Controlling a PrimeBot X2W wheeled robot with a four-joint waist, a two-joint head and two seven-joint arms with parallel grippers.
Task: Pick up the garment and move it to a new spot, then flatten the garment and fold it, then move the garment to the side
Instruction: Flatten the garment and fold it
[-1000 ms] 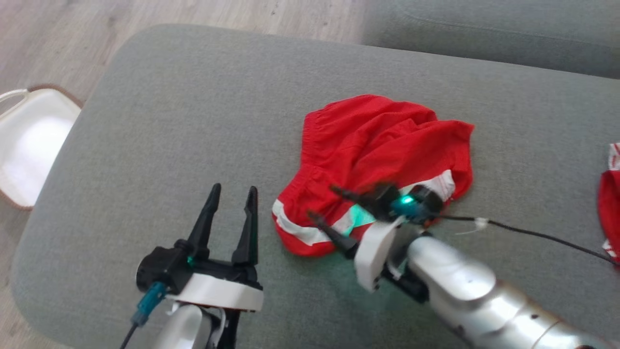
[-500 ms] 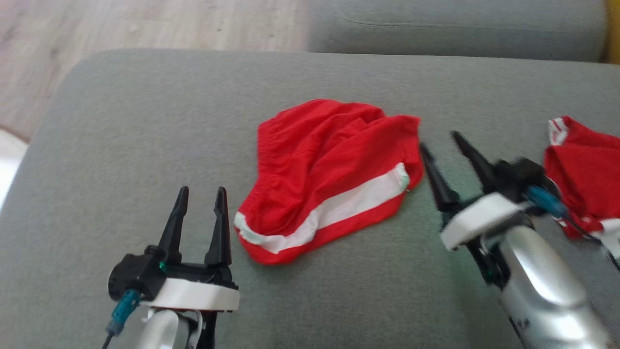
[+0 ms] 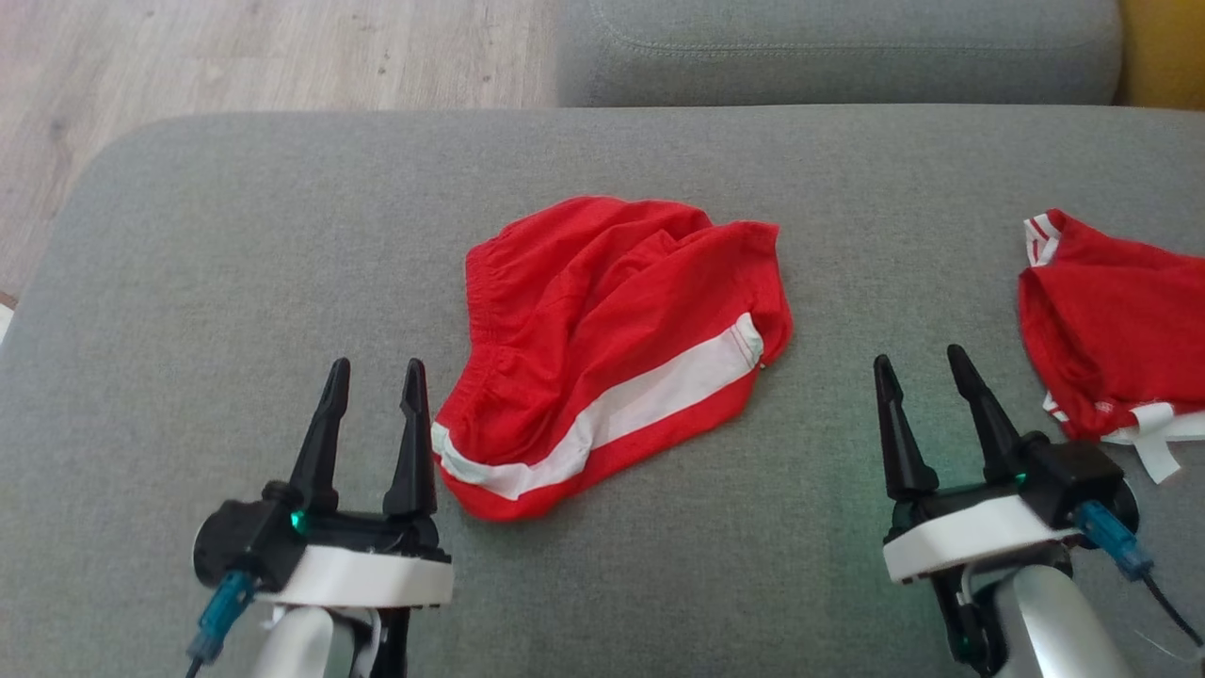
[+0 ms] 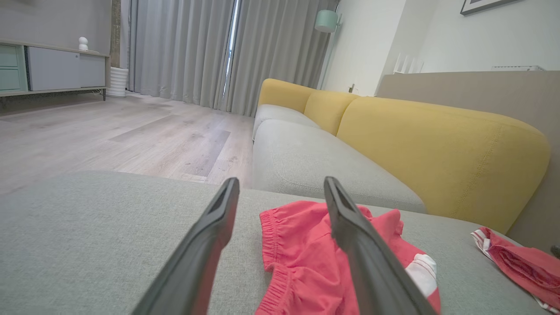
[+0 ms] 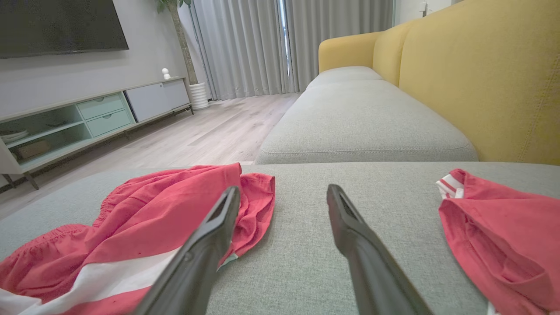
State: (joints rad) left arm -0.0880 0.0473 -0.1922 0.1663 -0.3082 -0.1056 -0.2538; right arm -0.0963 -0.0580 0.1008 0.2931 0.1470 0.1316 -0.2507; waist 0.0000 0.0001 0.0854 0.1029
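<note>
The garment (image 3: 612, 348) is a pair of red shorts with a white stripe, lying folded and a little rumpled in the middle of the grey sofa cushion (image 3: 235, 245). It also shows in the left wrist view (image 4: 302, 258) and the right wrist view (image 5: 144, 232). My left gripper (image 3: 374, 372) is open just left of its lower corner, apart from it. My right gripper (image 3: 921, 365) is open to the garment's right, over bare cushion, nothing between its fingers.
A second red garment (image 3: 1111, 330) with white trim lies at the cushion's right edge, close to my right gripper. Beyond the cushion is another grey seat (image 3: 828, 47) with a yellow backrest (image 5: 481, 70). Wooden floor (image 3: 235, 56) lies to the far left.
My right gripper has pulled off the garment's lower edge and swung right to bare cushion, leaving the garment lying flat. The head view has shifted right. The left gripper stays put.
</note>
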